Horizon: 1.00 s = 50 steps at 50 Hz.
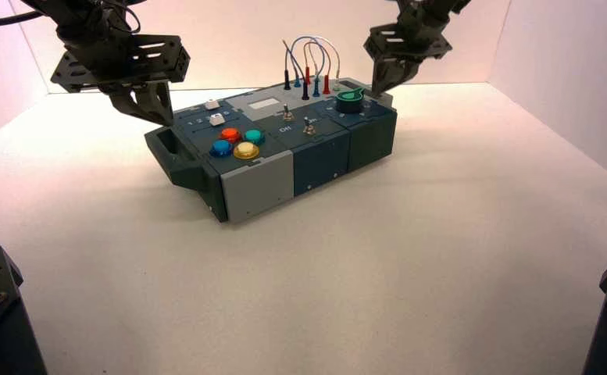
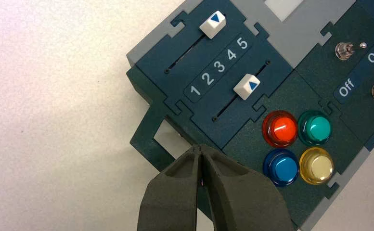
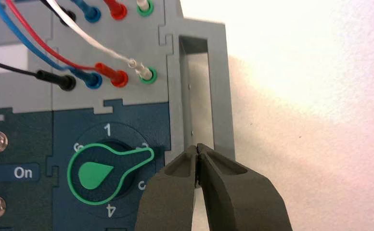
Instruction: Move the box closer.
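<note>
Box (image 1: 273, 141) slanted across upper middle of frame. My left gripper (image 1: 162, 117), upper left, and right gripper (image 1: 380, 92), upper right, hover at its end handles, jaws closed together.

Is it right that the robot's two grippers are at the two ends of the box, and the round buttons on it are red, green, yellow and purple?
Not quite: the fourth round button is blue, not purple, as the left wrist view shows. The rest is right.
</note>
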Motion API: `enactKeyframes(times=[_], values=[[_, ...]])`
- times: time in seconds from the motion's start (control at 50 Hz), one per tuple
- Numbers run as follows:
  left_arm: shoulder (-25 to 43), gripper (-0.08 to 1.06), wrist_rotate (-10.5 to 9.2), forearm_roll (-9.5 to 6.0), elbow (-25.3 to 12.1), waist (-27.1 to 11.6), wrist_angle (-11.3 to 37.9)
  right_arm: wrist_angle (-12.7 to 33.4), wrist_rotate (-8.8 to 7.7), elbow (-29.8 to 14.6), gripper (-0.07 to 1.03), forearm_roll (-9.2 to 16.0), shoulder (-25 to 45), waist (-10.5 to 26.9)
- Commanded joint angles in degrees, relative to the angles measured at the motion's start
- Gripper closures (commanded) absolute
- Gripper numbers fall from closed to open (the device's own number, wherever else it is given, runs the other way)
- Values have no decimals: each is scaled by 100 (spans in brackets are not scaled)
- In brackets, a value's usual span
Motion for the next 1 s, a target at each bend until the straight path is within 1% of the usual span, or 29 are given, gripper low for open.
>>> enactKeyframes(times=[0.02, 0.2, 0.4, 0.44, 0.52, 0.68, 0.88, 1.0], values=[[-70, 100, -18, -9, -53, -26, -26, 9, 0, -123, 98, 0, -62, 9], [-167, 101, -18, -9, -53, -18, -35, 35, 0, -97, 98, -88, -44, 9], [-255, 100, -18, -9, -53, -26, -44, 290, 26, -62, 98, -193, 18, 18], [-325, 100, -9, -9, -35, -26, -53, 378, 97, -9, 98, -255, 44, 18], [-352, 100, -9, -9, -26, -18, -70, 404, 158, 44, 98, -325, 35, 44], [-378, 100, -9, -9, 0, -18, -97, 536, 352, 167, 98, -439, -62, 79], [-378, 100, -9, -9, 0, -26, -123, 562, 457, 431, 98, -466, -220, 193], [-378, 100, -9, -9, 18, -26, -123, 554, 483, 562, 98, -475, -325, 272]])
